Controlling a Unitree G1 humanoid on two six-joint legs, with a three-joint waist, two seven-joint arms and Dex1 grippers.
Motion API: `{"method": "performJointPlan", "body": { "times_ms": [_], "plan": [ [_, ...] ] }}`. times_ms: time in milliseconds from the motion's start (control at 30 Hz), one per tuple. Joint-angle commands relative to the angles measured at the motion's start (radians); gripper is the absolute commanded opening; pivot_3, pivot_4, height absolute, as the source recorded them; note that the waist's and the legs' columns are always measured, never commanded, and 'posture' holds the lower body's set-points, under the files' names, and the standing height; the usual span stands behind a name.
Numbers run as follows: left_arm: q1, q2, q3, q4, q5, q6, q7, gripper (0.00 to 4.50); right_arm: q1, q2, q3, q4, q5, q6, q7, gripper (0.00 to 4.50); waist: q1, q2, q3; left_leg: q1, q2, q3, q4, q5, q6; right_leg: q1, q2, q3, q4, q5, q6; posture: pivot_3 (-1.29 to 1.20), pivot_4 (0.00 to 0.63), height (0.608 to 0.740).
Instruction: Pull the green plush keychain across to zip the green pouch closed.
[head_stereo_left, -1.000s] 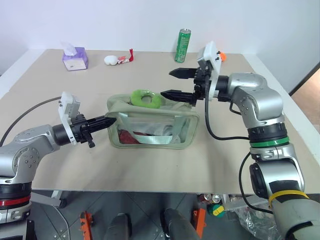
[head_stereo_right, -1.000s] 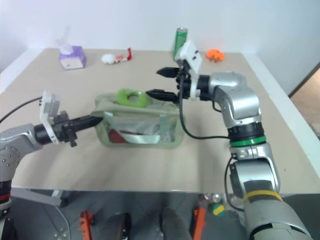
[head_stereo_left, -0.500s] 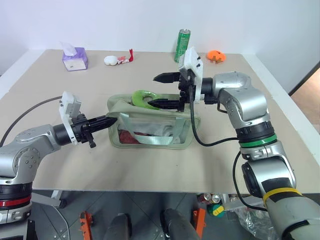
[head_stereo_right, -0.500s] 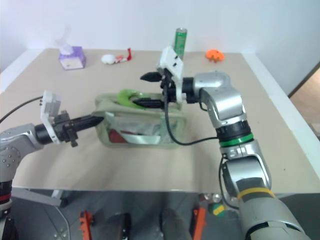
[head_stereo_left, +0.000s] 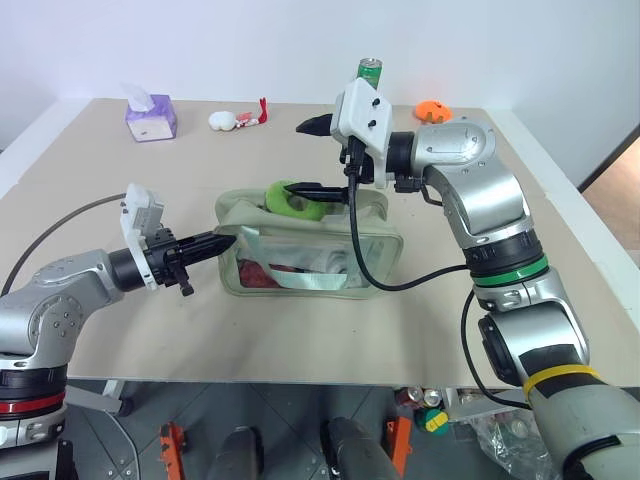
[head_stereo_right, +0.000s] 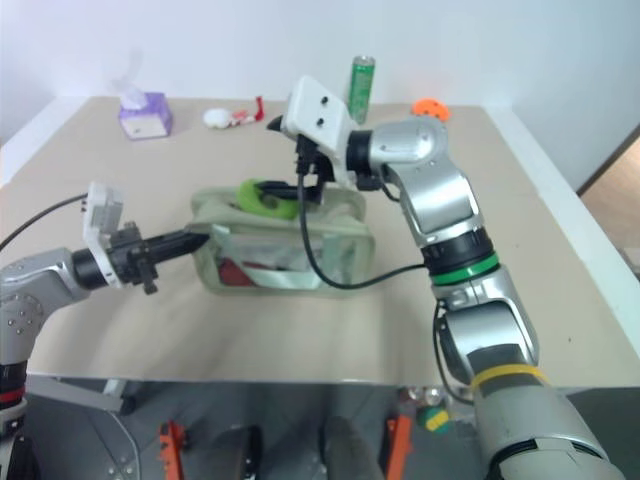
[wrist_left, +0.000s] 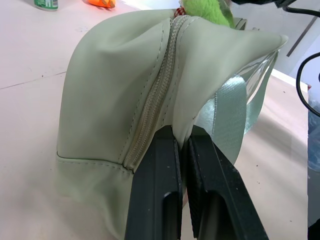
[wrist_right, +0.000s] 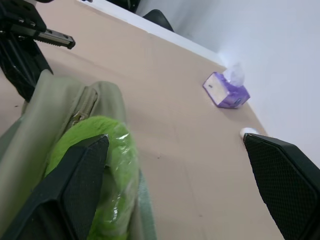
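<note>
Pouch: the pouch (head_stereo_left: 300, 255) stands on the surface (head_stereo_left: 120, 200), near the front edge, between the 2 arms. Its zipper runs along the top.
Keychain: the keychain (head_stereo_left: 292, 197) lies on top of the pouch, at the far side, a little left of the middle of the zipper.
Left fingers: the left gripper (wrist_left: 182, 150) points level at the left end of the pouch. Its fingers (wrist_left: 155, 190) are pressed together and pinch a fold of the pouch fabric just beside the zipper end.
Right fingers: the right gripper (head_stereo_left: 312, 155) is above the pouch, with the fingers spread wide apart, 1 above the other. The lower finger (head_stereo_left: 315, 188) lies against the keychain or just over it; I cannot tell if it touches. The upper finger is up in the air. Nothing is gripped between them.
Other things: a purple tissue box (head_stereo_left: 150, 113) stands at the far left of the surface, a green can (head_stereo_left: 369, 72) and a small orange thing (head_stereo_left: 433, 110) at the far edge behind the right arm.
</note>
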Motion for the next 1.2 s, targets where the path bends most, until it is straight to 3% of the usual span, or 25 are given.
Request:
{"method": "performJointPlan", "body": {
  "times_ms": [33, 300, 900, 1200],
  "plan": [
    [-0.019, 0.000, 0.020, -0.034, -0.020, -0.014, 0.000, 0.00, -0.016, -0.012, 0.005, -0.065, -0.021, -0.039, 0.007, 4.47, 0.000, 0.000, 0.000, 0.000, 0.000, 0.000, 0.000, 0.000, 0.000, 0.000, 0.000, 0.000, 0.000, 0.000, 0.000, 0.00, 0.150, 0.740],
    [-0.014, 0.006, 0.033, -0.040, -0.029, -0.012, 0.004, 0.00, 0.030, -0.069, 0.031, -0.142, -0.033, -0.070, 0.096, 4.47, 0.000, 0.000, 0.000, 0.000, 0.000, 0.000, 0.000, 0.000, 0.000, 0.000, 0.000, 0.000, 0.000, 0.000, 0.000, 0.00, 0.150, 0.740],
    [0.001, 0.001, 0.047, -0.069, -0.053, -0.006, 0.034, 0.00, -0.039, 0.017, 0.073, -0.002, -0.199, -0.196, -0.034, 4.47, -0.001, 0.000, 0.000, 0.000, 0.000, 0.000, 0.000, 0.000, 0.000, 0.000, 0.000, -0.001, 0.000, 0.000, -0.001, 0.00, 0.150, 0.740],
    [0.004, 0.003, 0.049, -0.074, -0.063, -0.006, 0.046, 0.00, -0.081, -0.027, 0.049, 0.057, -0.206, -0.239, -0.015, 4.47, 0.000, 0.000, 0.000, 0.000, 0.000, 0.000, 0.000, 0.000, 0.000, 0.000, -0.001, -0.001, 0.000, 0.000, -0.001, 0.00, 0.150, 0.740]
  ]
}}
